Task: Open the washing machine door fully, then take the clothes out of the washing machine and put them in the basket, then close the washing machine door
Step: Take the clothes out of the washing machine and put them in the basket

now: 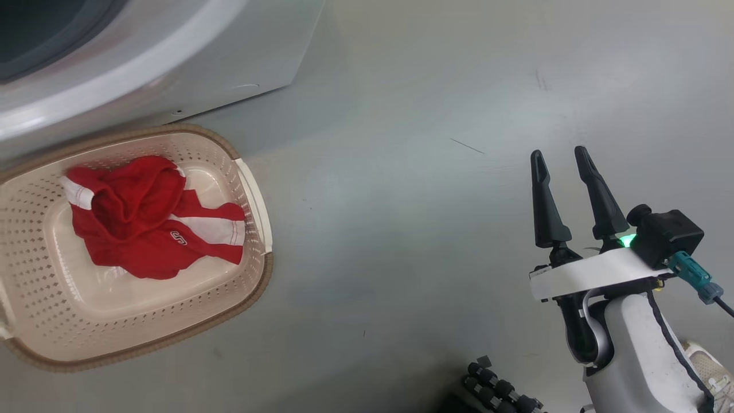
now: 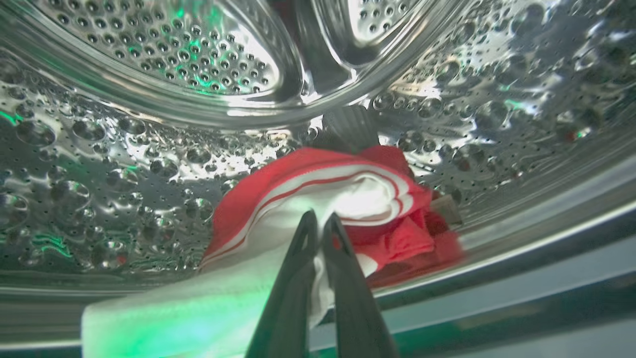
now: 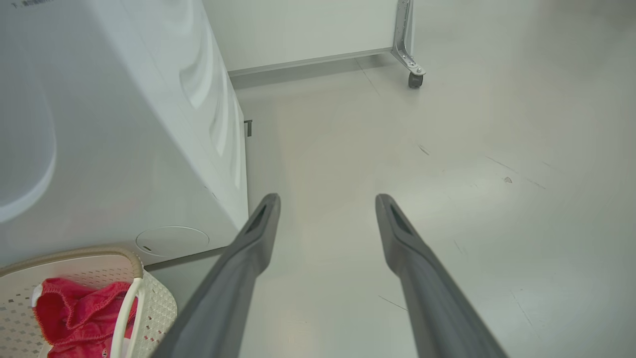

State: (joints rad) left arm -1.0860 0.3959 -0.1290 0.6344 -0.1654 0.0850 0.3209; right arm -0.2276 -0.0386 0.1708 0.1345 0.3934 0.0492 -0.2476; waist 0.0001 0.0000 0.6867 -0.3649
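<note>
**Left gripper clamped on cloth in the drum; right gripper wide over bare floor**

Writing
- 1 small white mark on the red garment (image 1: 149, 218) in the basket (image 1: 34, 258); reads like an "S" or a "5", cannot tell which.
- Tiny dark print at the top corner of the washing machine (image 3: 124, 149) in the right wrist view; too small to read.

Edges and room
- Basket: sits at the foot of the washing machine front, far rim just beside the white casing; touching or apart, cannot tell.
- Round flush cover (image 3: 171, 241) low on the machine front, just above the basket rim.
- Broad bare grey floor (image 1: 401, 229) between the basket and the right gripper.
- Ahead of the right gripper: open floor up to a pale panel on a metal leg with 1 castor (image 3: 415, 79).

Tool and clothes
- Left gripper (image 2: 320, 216): reaches into the perforated steel drum (image 2: 149, 164), 2 fingers closed tight on a fold of white fabric of the red-and-white garment (image 2: 318, 184).
- Red-and-white garment: lies bunched on the drum floor, red with white stripes just behind the fingertips, white cloth trailing toward the camera, tinted green by a light.
- Right gripper (image 1: 559, 152): 2 fingers spread wide, holding nothing, over bare floor, well apart from the basket.
- Red garment: crumpled in the middle of the basket, white bands showing.
</note>
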